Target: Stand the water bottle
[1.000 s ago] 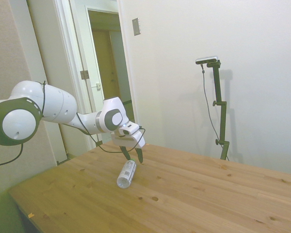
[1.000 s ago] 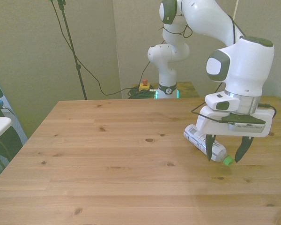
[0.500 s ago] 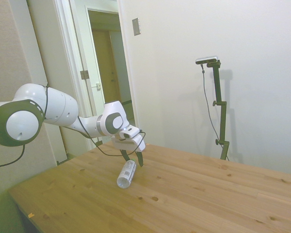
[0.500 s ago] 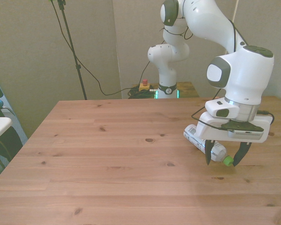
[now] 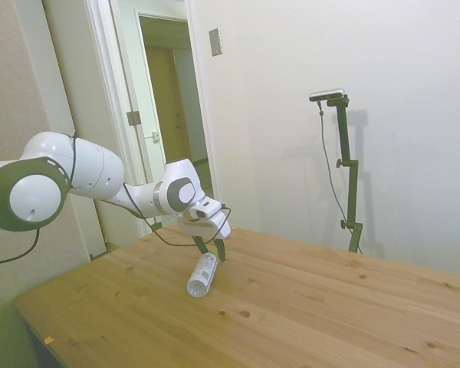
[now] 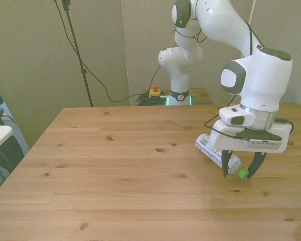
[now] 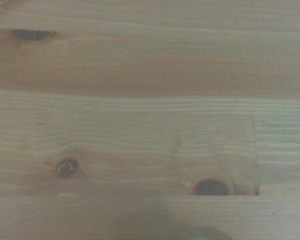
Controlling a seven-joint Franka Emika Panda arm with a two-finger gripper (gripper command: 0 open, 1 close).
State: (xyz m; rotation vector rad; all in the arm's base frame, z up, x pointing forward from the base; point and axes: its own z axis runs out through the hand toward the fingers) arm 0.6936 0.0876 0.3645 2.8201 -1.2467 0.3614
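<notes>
Nearest the front camera, bare planks of the wooden table (image 6: 115, 201) run out to the water bottle (image 6: 216, 154), which lies on its side at about four o'clock of the tabletop in that view, its green cap (image 6: 243, 173) pointing toward the camera and its white label (image 6: 208, 147) toward the robot. Straddling the cap end is the gripper (image 6: 242, 169), its dark fingers (image 6: 226, 163) spread wide to either side of the neck and, as far as I can judge, one touching the cap. In the side view the bottle's clear base (image 5: 197, 287) faces the lens, with the fingers hanging over the far end. Closing here would likely pinch only the narrow neck; a firm, centred squeeze just behind the cap, followed by a slow lift that lets the base swing down and settle flat, seems the safest way to stand it. Beyond, the white arm (image 6: 258, 83) rises toward its base. Up close, the wrist camera shows only knotted wood (image 7: 140, 150).
</notes>
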